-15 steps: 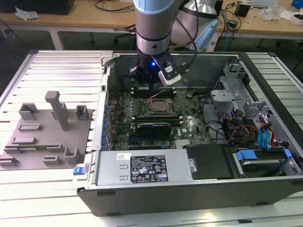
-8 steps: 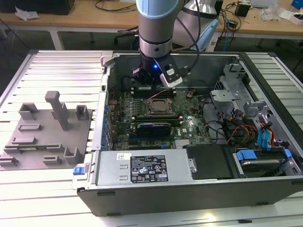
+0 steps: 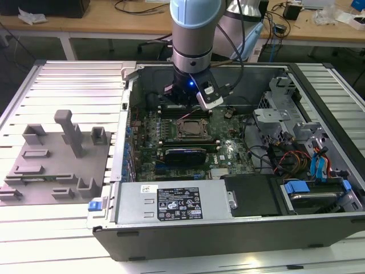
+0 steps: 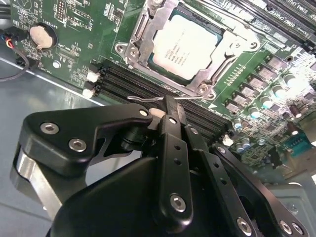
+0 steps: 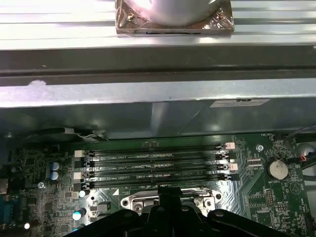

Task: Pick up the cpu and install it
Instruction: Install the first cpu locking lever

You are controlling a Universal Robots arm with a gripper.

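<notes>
The cpu point(image 4: 183, 47) is sitting flat in the metal-framed socket point(image 4: 146, 30) on the green motherboard point(image 4: 74, 29), upper middle of the second wrist view. The gripper point(image 4: 169, 101) is hanging just short of it over the black RAM slots point(image 4: 129, 83), fingers pinched together and holding nothing. In the exterior view, the arm point(image 3: 193, 34) is reaching into the open PC case point(image 3: 268, 228), with grey fixture blocks point(image 3: 63, 154) sitting at left.

Probably an electronics lab: an opened computer case point(image 3: 228, 171) on slatted aluminium bench point(image 3: 74, 85), cluttered worktables point(image 3: 114, 20) behind.

Behind my tool runs a wooden bench point(image 3: 114, 23) strewn with cables point(image 3: 137, 7); ribbed metal table point(image 3: 74, 91) lies below
</notes>
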